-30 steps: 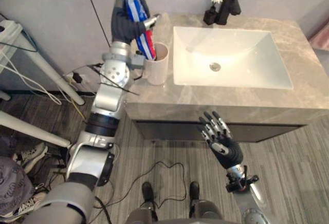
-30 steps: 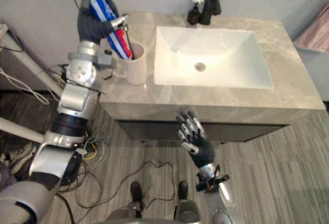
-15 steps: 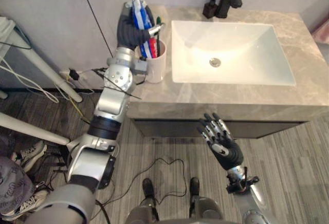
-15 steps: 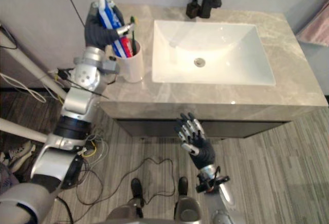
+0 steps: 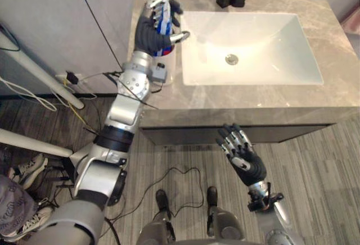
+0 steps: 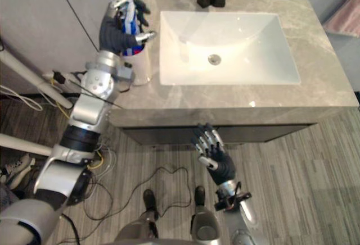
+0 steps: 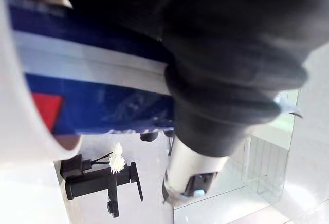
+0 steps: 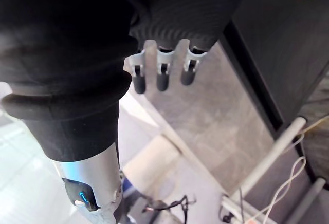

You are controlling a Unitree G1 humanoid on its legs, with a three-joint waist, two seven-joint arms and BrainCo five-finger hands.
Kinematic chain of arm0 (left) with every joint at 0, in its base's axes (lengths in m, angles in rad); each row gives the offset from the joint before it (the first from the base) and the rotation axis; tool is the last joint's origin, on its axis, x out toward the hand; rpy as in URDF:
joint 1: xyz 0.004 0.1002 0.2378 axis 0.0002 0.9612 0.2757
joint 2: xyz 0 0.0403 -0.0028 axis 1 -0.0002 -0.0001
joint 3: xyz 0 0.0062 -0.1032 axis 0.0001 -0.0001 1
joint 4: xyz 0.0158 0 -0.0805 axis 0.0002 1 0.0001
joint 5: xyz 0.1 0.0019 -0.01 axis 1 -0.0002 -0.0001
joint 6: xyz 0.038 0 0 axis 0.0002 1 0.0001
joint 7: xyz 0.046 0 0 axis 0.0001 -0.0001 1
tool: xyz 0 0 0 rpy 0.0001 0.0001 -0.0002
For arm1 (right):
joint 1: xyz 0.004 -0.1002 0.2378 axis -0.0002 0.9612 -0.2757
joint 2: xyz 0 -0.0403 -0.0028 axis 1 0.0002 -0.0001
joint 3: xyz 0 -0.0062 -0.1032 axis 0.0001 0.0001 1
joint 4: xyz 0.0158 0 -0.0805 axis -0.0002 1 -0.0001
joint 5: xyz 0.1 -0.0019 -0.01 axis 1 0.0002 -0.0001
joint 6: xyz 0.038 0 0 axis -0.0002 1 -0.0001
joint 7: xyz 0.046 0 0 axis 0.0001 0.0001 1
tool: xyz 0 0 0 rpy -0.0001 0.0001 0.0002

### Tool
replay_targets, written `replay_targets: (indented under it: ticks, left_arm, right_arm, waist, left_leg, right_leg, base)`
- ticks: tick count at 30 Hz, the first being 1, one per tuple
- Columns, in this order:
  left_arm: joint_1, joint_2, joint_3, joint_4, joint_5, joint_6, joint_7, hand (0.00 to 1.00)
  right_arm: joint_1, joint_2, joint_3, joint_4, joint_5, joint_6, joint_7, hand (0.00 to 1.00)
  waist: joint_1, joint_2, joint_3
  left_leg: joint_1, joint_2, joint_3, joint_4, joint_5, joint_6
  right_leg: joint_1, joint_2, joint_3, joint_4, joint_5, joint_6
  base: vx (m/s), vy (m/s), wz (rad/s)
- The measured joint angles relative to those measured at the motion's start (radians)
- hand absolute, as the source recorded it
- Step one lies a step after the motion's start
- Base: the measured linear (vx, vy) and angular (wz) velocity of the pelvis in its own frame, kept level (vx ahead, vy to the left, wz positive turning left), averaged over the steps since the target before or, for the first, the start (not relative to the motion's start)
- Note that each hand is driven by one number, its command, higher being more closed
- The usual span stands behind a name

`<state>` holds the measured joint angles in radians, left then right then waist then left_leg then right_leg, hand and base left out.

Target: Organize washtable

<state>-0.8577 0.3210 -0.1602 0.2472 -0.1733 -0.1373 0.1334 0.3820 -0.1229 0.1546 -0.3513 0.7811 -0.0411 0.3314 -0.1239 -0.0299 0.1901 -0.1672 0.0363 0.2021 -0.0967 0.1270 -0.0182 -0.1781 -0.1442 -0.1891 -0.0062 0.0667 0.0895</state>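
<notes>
Left robot hand [image 5: 149,32] grips 1 tube [image 5: 163,18] in 1 cup [image 6: 143,68], worktop [image 5: 253,96] left edge; right robot hand [image 5: 245,161] spread below.

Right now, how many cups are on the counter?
1: the white cup at the counter's left end, beside the sink, partly under the left hand gripping a toothpaste tube.

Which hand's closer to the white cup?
Left. The left hand is directly over the cup, gripping the toothpaste tube; the right hand hangs open below the counter, far off.
</notes>
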Motion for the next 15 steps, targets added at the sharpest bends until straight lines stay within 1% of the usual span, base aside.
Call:
replay_targets:
  ticks: [7,11,15]
  left_arm:
    - [0.0,0.0,0.0,0.0,0.029,0.0,0.0,0.0]
    - [0.0,0.0,0.0,0.0,0.029,0.0,0.0,0.0]
    - [0.0,0.0,0.0,0.0,0.029,0.0,0.0,0.0]
  right_arm:
    - [0.015,0.001,0.002,-0.024,0.0,0.0,0.0,0.0]
    - [0.02,0.019,0.002,-0.024,0.0,0.0,0.0,0.0]
    - [0.02,0.019,0.002,-0.024,0.0,0.0,0.0,0.0]
  waist:
    - [0.0,0.006,0.003]
    - [0.0,0.006,0.004]
    - [0.001,0.006,0.004]
  left_leg:
    - [0.0,0.0,-0.001,0.0,0.0,0.0]
    - [0.0,0.0,-0.003,0.0,0.0,0.0]
    - [0.002,0.0,-0.008,0.0,0.001,0.0]
  right_leg:
    - [0.001,0.0,-0.001,0.0,0.0,0.0]
    - [0.002,0.0,-0.003,0.0,0.0,0.0]
    - [0.007,0.0,-0.006,0.0,0.0,0.0]
  base:
    - [0.02,0.007,0.0]
    - [0.04,0.015,0.01]
    - [0.01,0.004,0.01]
